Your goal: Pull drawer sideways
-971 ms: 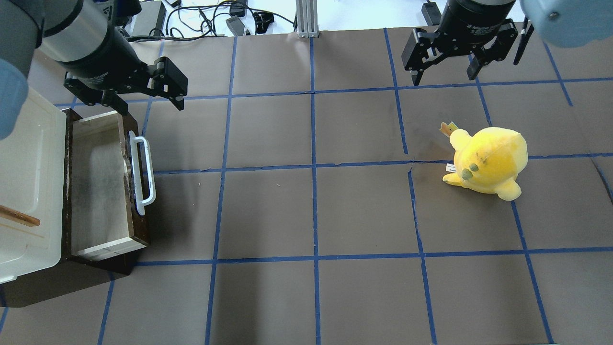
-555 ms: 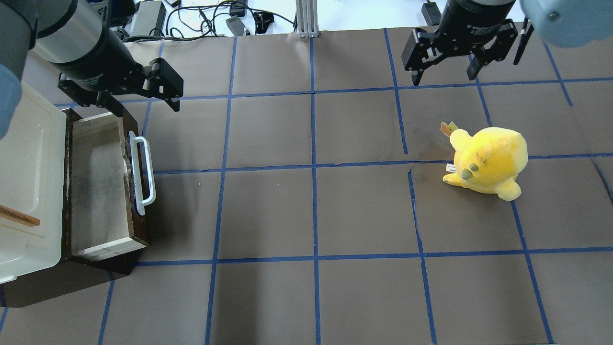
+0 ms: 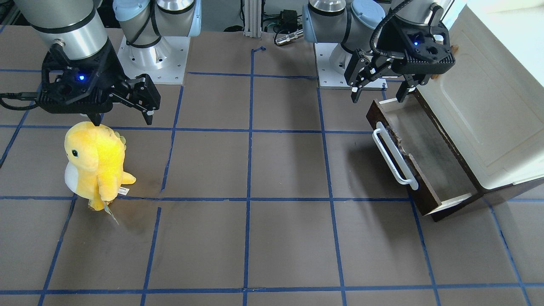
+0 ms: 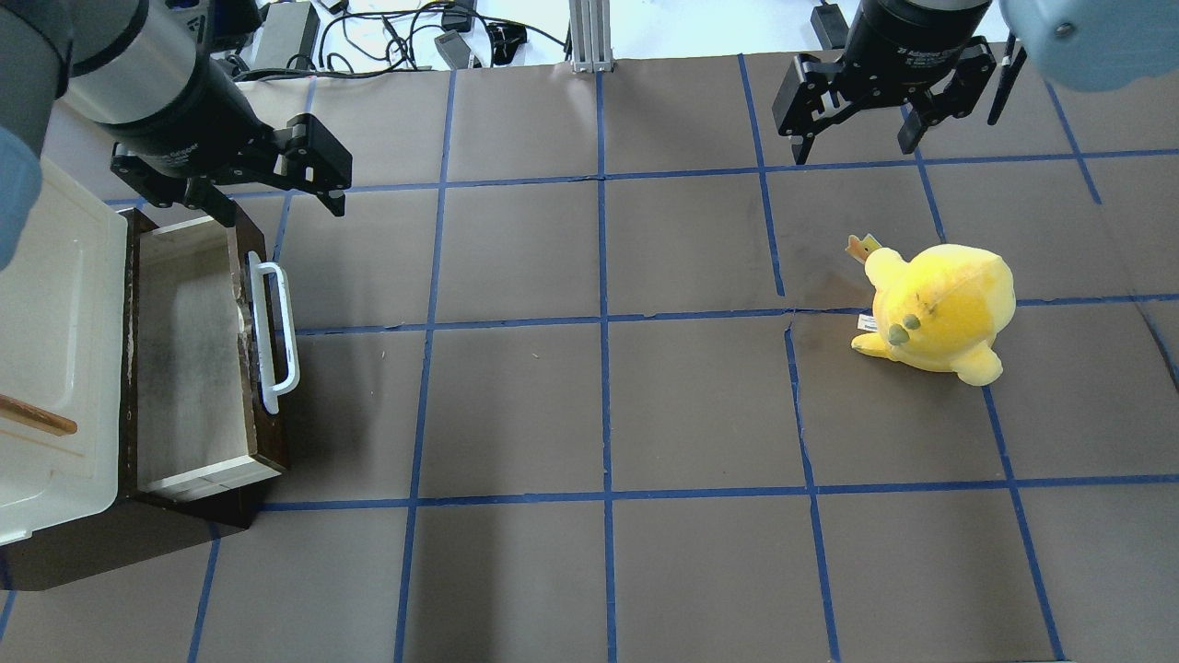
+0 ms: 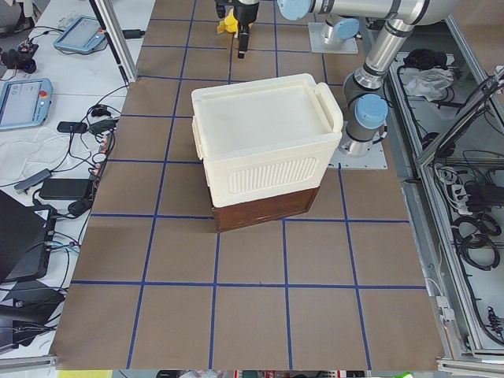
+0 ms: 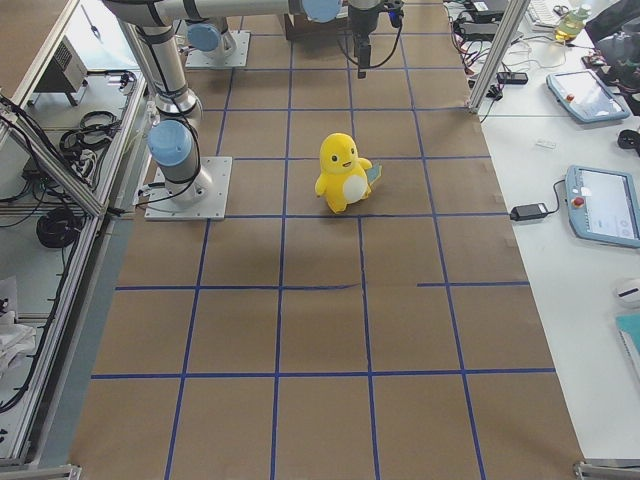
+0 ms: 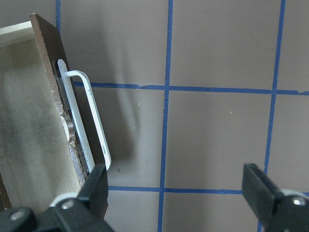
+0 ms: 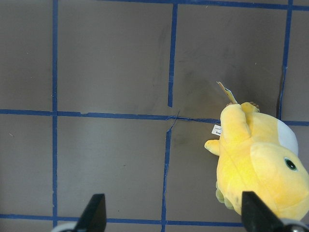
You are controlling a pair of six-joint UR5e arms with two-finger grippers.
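Overhead exterior: my drawer sits pulled out, task seemingly done, left gripper and right gripper both spread open, empty.

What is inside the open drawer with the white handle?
The drawer shows only its bare pale floor with dark smudges; no object lies in the visible part. Its rear part, under the cream-white cabinet, is covered, so that part cannot be checked.

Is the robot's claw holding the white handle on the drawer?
No, the left gripper is open with nothing between its fingers, and the white handle on the drawer sits apart from it.
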